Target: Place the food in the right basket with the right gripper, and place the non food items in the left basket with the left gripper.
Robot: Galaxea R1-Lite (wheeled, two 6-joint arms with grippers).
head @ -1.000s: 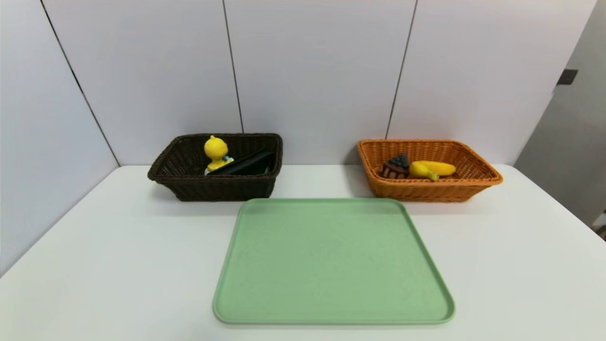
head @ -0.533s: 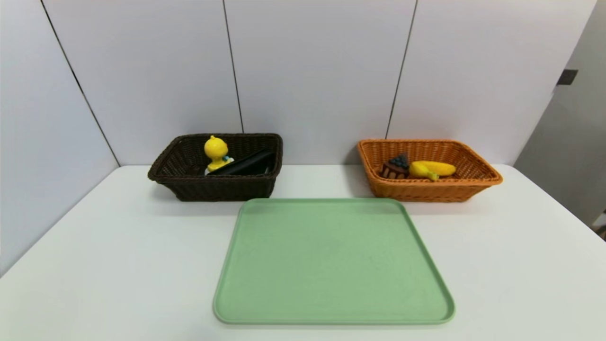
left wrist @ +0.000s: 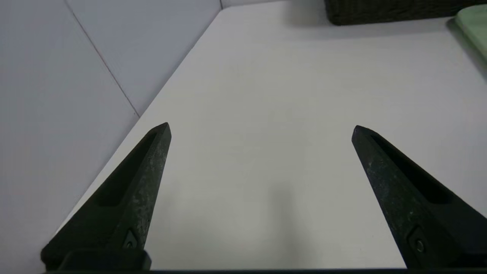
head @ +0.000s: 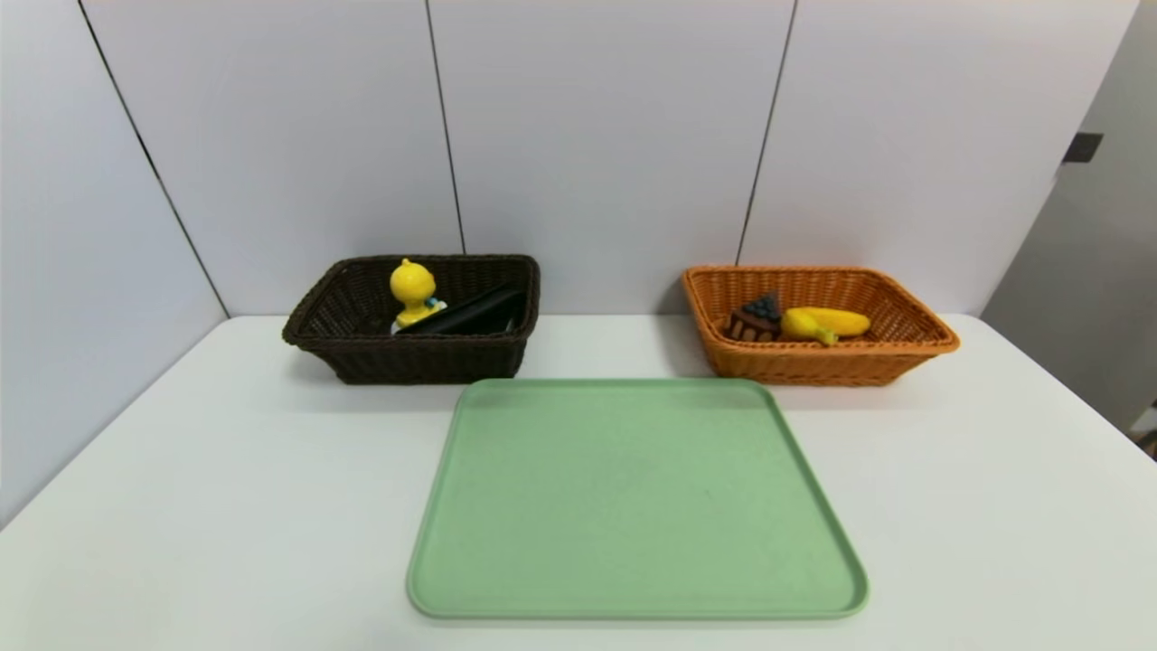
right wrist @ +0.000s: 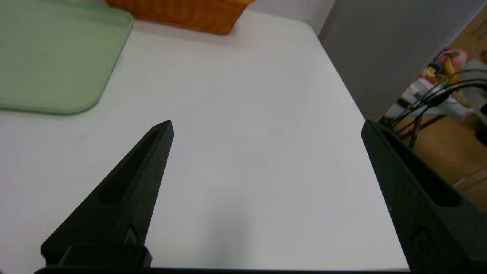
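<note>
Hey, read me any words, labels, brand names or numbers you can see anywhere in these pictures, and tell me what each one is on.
None can be read. The green tray, the dark brown basket, the orange basket, the white table and both hands, left and right, carry no visible print.
</note>
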